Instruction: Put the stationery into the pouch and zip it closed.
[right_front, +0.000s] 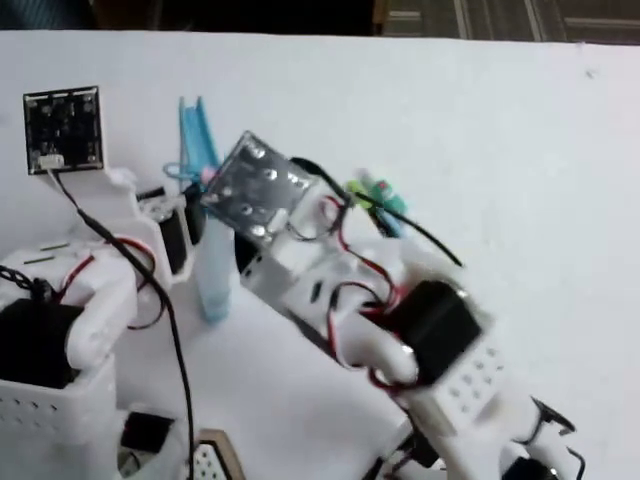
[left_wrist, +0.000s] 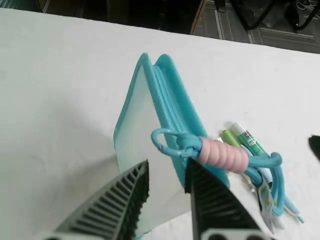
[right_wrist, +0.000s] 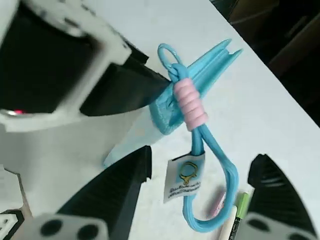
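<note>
On table: one pouch (left_wrist: 170, 100) in left claw (left_wrist: 166, 172), pens and a glue stick beside.

The white table (right_front: 520, 120) carries a blue pouch (left_wrist: 172, 105) on edge, pens (left_wrist: 246, 140) just beside it.

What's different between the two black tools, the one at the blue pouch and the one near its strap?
The left tool is closed on the pouch wall; the right tool gapes wide, holding nothing. The left tool touches the pouch; the right tool just straddles the strap loop. Both have black ridged fingers.
</note>
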